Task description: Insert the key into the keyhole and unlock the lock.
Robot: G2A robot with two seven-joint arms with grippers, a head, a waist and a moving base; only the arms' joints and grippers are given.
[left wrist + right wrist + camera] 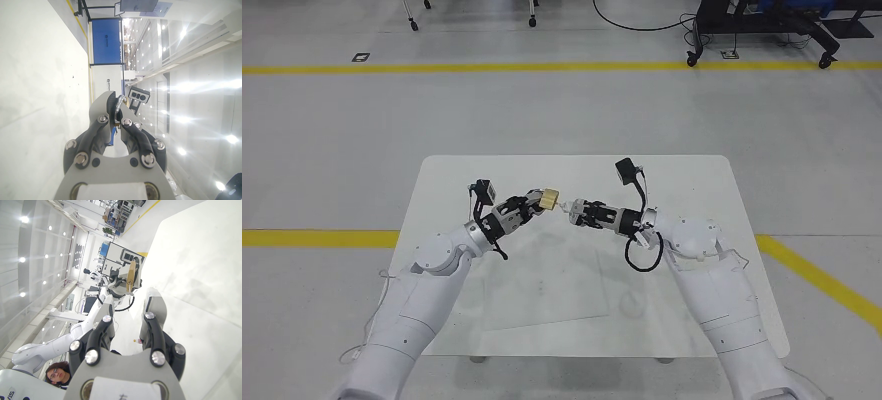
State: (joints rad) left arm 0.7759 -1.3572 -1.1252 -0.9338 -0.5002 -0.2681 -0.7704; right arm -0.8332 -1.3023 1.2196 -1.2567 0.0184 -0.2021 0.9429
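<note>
Lock (551,197) gripped in left hand (118,103), facing open right hand (130,295) above white table (542,290).

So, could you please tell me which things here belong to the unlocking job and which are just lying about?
Job: padlock, held by the left gripper, jaws shut on it; pale piece at its keyhole end, possibly the key; right gripper, jaws open, facing it.
Lying about: table; small bottle; wheeled cart; blue panel.
</note>
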